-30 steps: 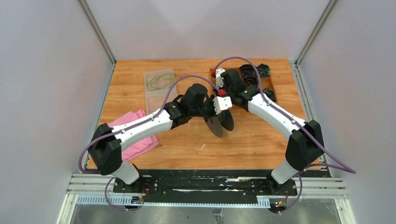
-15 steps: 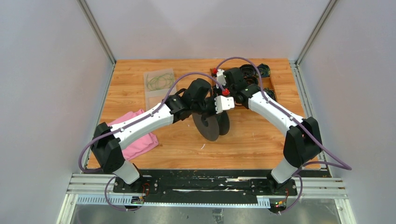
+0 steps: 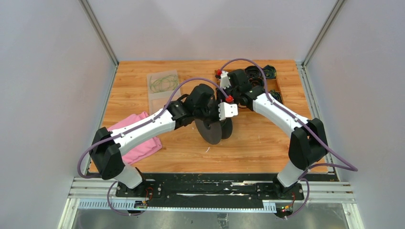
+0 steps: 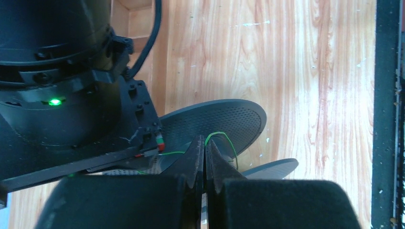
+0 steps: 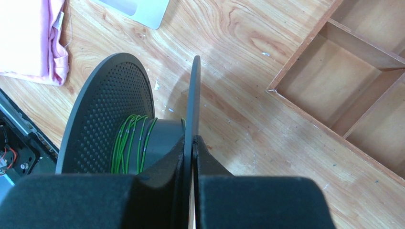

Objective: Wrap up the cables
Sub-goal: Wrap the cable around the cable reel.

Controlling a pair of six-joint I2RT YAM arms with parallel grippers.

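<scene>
The right gripper (image 5: 192, 139) pinches one flange of the black perforated plastic spool (image 5: 102, 114); hold it steady. The left gripper (image 4: 205, 143) pinches the thin yellowish-green cable (image 4: 218, 134); lay taut, adjacent turns.

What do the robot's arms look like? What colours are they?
The left arm and right arm have white tube-like links with chunky black joints. A thick purple cord loops along each. Their jaws are black. A white block sits at each wrist.
</scene>
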